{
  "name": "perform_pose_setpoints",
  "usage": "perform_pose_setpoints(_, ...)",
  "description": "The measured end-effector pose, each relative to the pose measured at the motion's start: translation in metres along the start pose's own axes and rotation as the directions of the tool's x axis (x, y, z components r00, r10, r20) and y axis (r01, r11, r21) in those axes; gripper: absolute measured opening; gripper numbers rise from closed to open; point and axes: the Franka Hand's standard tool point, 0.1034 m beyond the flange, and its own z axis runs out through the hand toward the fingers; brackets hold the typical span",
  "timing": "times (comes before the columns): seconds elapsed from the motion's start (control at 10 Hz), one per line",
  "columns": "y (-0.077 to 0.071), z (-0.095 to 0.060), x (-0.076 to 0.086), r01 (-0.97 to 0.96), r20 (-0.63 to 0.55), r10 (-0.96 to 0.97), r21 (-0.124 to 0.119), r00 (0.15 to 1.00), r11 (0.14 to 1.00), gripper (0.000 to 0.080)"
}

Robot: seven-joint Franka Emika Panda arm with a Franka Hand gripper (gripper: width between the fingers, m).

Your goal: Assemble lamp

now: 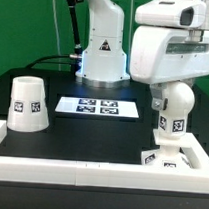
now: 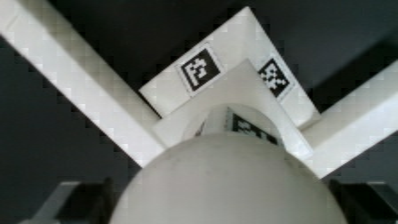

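Bulb point(image 1: 174, 105) stands upright on the base point(image 1: 161, 156), long axis vertical. My gripper point(image 1: 173, 89) is straight above the base, fingers point(image 2: 68, 203) flanking the bulb's sides. Pinching it or just clear? Pinching it. Shade point(image 1: 29, 103) stands well apart from the base, left of the marker board point(image 1: 97, 107).

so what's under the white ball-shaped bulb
The small square stepped white base sits under the white ball-shaped bulb; the bulb covers its middle, so whether they touch is hidden.
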Motion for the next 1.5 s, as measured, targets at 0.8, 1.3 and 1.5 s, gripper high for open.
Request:
perform_pose_setpoints(0.8, -0.006, 0.000, 0.002, -0.614, 0.008, 0.614, 0.008, 0.789, 0.789, 0.0579)
perform_pose_setpoints(1.3, -0.012, 0.001, 0.002, -0.937, 0.025, 0.937, -0.011, 0.349, 0.349, 0.0579)
perform_pose_setpoints(1.5, -0.013, 0.001, 0.002, -0.974, 0.028, 0.974, -0.012, 0.225, 0.226, 0.0579)
